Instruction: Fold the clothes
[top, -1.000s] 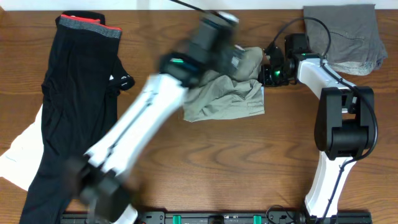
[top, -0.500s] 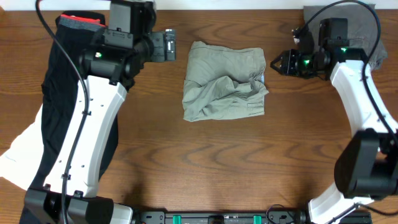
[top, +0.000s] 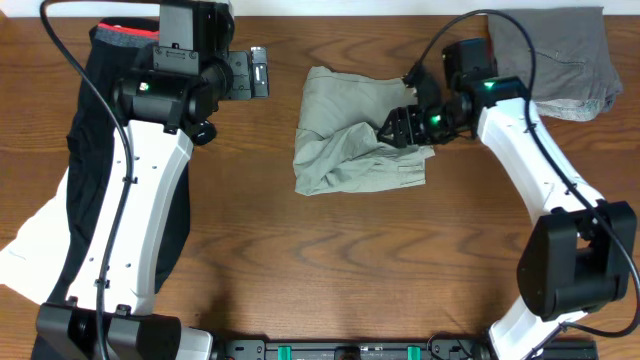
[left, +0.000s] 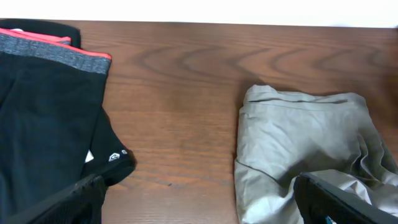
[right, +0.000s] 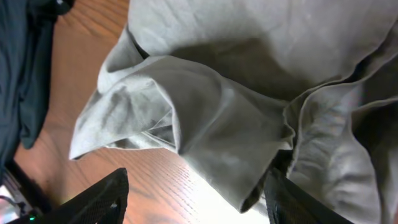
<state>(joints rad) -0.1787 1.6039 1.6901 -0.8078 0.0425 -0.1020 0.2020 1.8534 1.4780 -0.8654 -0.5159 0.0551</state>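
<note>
Reaching back in from the right, the right gripper (top: 395, 128) now hangs over the right edge of the khaki trousers (top: 345, 150), mid-table, jaws parting and empty; farther off, the left gripper (top: 258, 73) waits wide open, so another fold seems due

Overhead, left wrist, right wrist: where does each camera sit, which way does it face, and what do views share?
Overhead: above the table, looking straight down; both arms, left tool and right tool show.
Left wrist: high, facing down and across the table at the black garment and khaki trousers; left tool's fingers at bottom corners.
Right wrist: close over the trousers' folds; right tool's fingers at bottom.
Shared: khaki trousers in all three.
</note>
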